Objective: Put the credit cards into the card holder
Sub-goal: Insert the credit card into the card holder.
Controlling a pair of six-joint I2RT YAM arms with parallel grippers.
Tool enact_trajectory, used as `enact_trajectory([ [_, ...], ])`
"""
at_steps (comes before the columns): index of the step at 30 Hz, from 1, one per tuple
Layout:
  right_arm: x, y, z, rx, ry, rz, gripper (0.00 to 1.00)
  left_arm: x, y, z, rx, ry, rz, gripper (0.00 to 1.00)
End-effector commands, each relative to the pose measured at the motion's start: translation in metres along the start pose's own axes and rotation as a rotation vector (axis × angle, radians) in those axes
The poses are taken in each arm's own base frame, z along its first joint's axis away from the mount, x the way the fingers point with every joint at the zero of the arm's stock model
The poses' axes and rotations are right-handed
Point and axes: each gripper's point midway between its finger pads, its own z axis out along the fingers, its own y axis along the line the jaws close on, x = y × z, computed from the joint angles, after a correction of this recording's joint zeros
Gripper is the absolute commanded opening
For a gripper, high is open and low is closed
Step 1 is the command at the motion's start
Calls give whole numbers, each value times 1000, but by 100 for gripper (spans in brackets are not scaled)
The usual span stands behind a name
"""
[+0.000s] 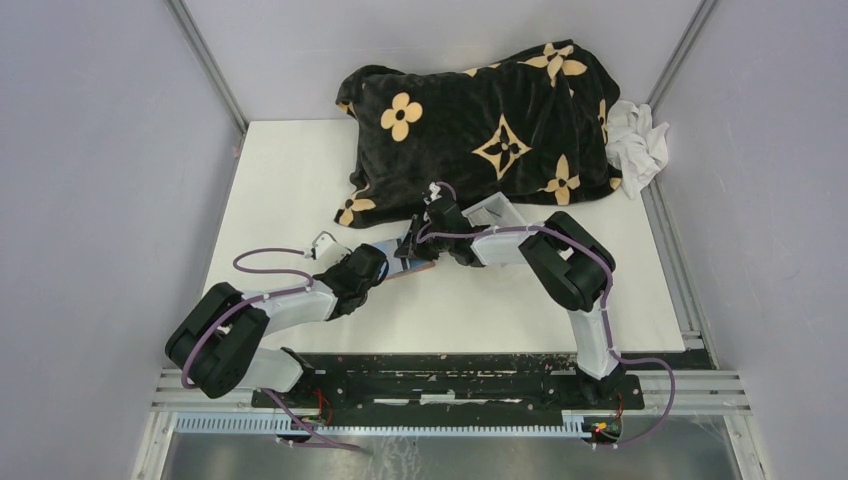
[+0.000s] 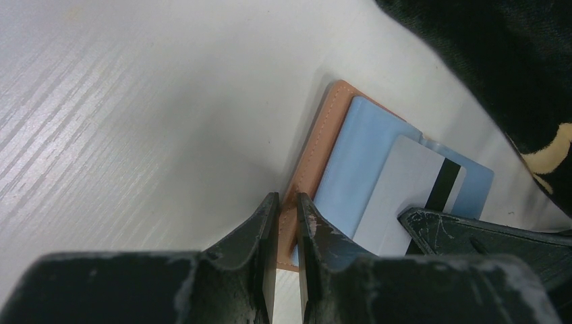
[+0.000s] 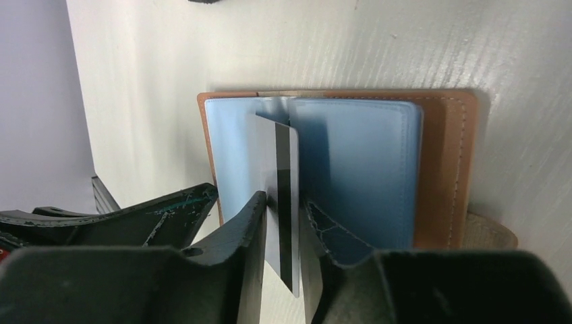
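Observation:
The card holder (image 2: pixel 324 135) lies open on the white table, tan leather outside, pale blue pockets inside. It also shows in the right wrist view (image 3: pixel 445 169) and small in the top view (image 1: pixel 400 263). My left gripper (image 2: pixel 287 199) is shut on its tan leather edge. My right gripper (image 3: pixel 282 202) is slightly open around a grey-silver credit card (image 3: pixel 283 155) with a black stripe, standing on edge with its far end at the holder's middle fold. The same card (image 2: pixel 401 196) lies over the blue lining in the left wrist view. I cannot tell other cards apart from the blue pockets.
A black blanket with gold flowers (image 1: pixel 490 130) is heaped at the back of the table, just behind the grippers. A white cloth (image 1: pixel 640 145) lies at its right end. Grey walls close in on both sides.

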Motion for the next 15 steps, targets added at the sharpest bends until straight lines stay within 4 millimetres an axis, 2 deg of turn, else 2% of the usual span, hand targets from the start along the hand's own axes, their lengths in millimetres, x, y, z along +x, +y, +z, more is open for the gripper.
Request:
enact_trajectory([
  [1,33,-25,-6,126,119,-71,32,20,29,-3,-74,70,55,23],
  [11,25,-13,-17,187,117,-218,46,18,30,-5,-69,68,49,23],
  [15,19,-6,-23,194,107,-265,48,17,29,-6,-63,67,52,23],
])
